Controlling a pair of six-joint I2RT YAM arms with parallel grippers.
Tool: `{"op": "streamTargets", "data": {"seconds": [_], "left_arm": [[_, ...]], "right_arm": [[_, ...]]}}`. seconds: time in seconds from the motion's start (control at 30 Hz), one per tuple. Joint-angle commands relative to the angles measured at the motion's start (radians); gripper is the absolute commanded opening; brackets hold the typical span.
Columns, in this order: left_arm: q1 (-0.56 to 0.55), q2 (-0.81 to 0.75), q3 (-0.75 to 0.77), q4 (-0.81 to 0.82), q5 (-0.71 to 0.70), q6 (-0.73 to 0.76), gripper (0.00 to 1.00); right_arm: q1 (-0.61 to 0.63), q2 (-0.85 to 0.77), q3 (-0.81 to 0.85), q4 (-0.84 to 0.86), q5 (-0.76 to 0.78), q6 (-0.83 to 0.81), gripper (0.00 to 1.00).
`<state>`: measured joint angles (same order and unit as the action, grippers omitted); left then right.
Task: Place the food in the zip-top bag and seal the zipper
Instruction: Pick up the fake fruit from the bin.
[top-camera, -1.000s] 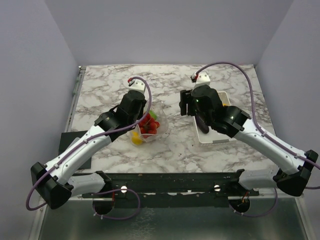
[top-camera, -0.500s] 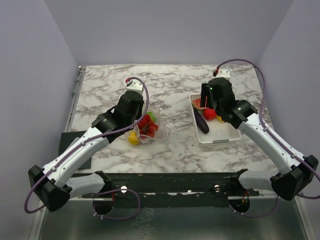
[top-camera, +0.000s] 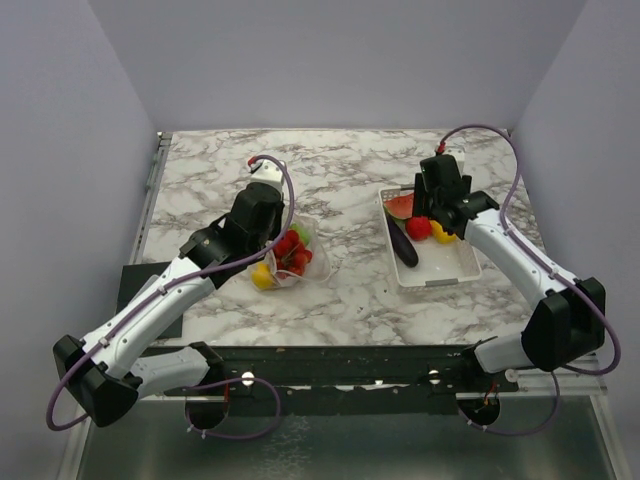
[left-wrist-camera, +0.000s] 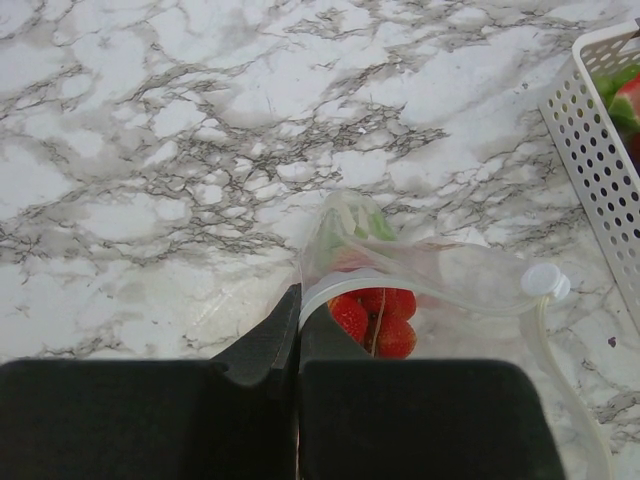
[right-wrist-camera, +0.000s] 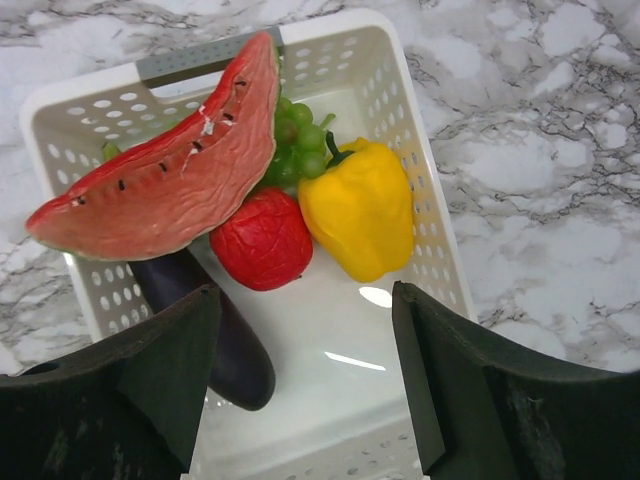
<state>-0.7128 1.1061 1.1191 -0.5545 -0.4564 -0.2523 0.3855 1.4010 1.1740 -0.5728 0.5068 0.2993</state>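
- My left claw (left-wrist-camera: 298, 335) is pinched shut on the near edge of the bag (left-wrist-camera: 440, 268). Its two fingers are pressed together over the whitish zipper strip (left-wrist-camera: 420, 290) at the mouth.
- Straight ahead of that claw the bag lies on the marble table (left-wrist-camera: 150, 150) with its mouth gaping. Red berries (left-wrist-camera: 380, 312) sit just past the fingertips, and something green lies deeper in.
- A small white slider tab (left-wrist-camera: 545, 282) sits on the strip, off to the right of the left claw.
- From above, a yellow piece (top-camera: 262, 278) lies at the bag's near end. I cannot tell whether it is inside the plastic.
- My right claw (right-wrist-camera: 305, 300) is spread wide and holds nothing. It hangs over the white basket (right-wrist-camera: 390, 60).
- Directly beneath its gap are a red round fruit (right-wrist-camera: 262, 240) and a yellow pepper (right-wrist-camera: 360, 210), touching each other.
- Beyond them a watermelon slice (right-wrist-camera: 170, 180) leans across the far end, with green grapes (right-wrist-camera: 300, 135) tucked behind it.
- A dark purple eggplant (right-wrist-camera: 215, 330) lies along the basket floor, partly under the claw's left finger.
- The two claws are well apart, and the basket stands to the right of the left claw.
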Motion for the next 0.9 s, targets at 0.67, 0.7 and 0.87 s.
{"op": "streamTargets", "data": {"seconds": [0.67,0.7,0.87], "left_arm": [[0.013,-0.036,-0.010,0.045,0.027,0.006,0.00],[0.015,-0.037,-0.009,0.045,0.027,0.006,0.00],[0.016,-0.037,-0.010,0.045,0.029,0.007,0.00]], "right_arm": [[-0.137,0.268,0.017,0.093,-0.033,-0.045,0.81],[-0.138,0.275,0.019,0.096,-0.034,-0.046,0.81],[-0.145,0.310,0.037,0.099,-0.026,-0.048,0.81]]}}
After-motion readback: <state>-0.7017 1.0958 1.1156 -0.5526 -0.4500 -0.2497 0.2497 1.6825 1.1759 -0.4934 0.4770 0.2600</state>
